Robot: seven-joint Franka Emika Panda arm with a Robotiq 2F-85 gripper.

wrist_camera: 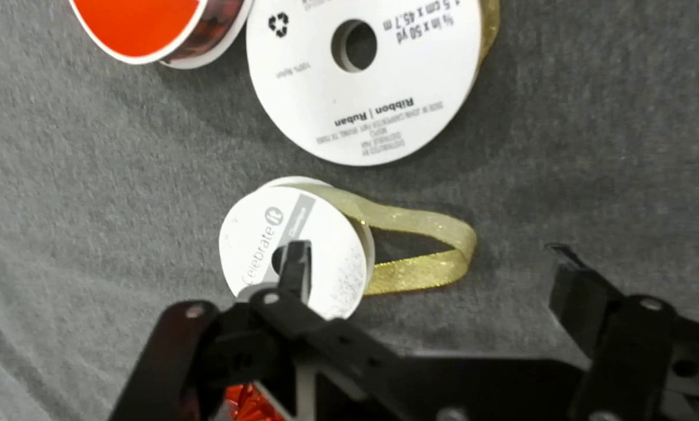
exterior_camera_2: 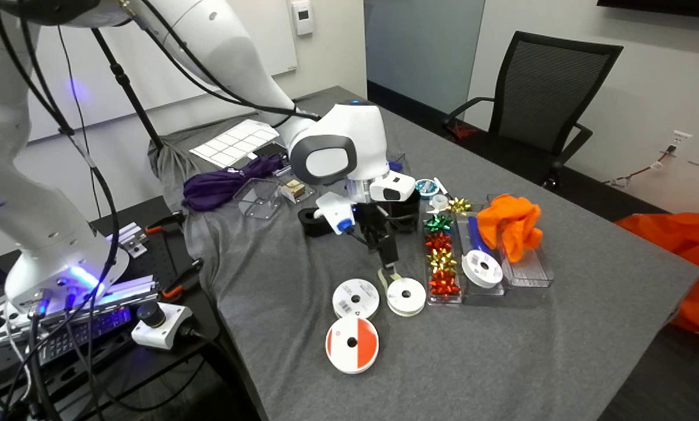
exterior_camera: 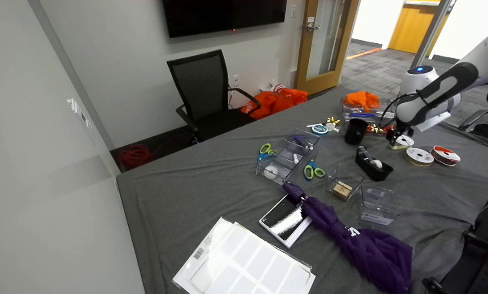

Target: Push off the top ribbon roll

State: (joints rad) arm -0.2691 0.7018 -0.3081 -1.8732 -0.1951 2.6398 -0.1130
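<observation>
A small white ribbon roll (exterior_camera: 406, 141) with a dark centre hole lies flat on the grey cloth; it also shows in an exterior view (exterior_camera_2: 416, 297) and in the wrist view (wrist_camera: 340, 251). A loop of gold ribbon hangs loose from its side. No roll is stacked on it. My gripper (wrist_camera: 431, 251) is open with nothing between its fingers. In the wrist view one finger overlaps the roll near its hole; I cannot tell whether it touches. The other finger is over bare cloth. In an exterior view the gripper (exterior_camera_2: 389, 263) points down beside the roll.
A larger white spool (exterior_camera_2: 368, 292) and a red-and-white spool (exterior_camera_2: 365, 346) lie close by. Another white spool (exterior_camera_2: 474, 270) leans on a clear box. A clear tray of bows (exterior_camera_2: 441, 260), a black cup (exterior_camera: 355, 132) and a black tape dispenser (exterior_camera: 372, 165) stand near the gripper.
</observation>
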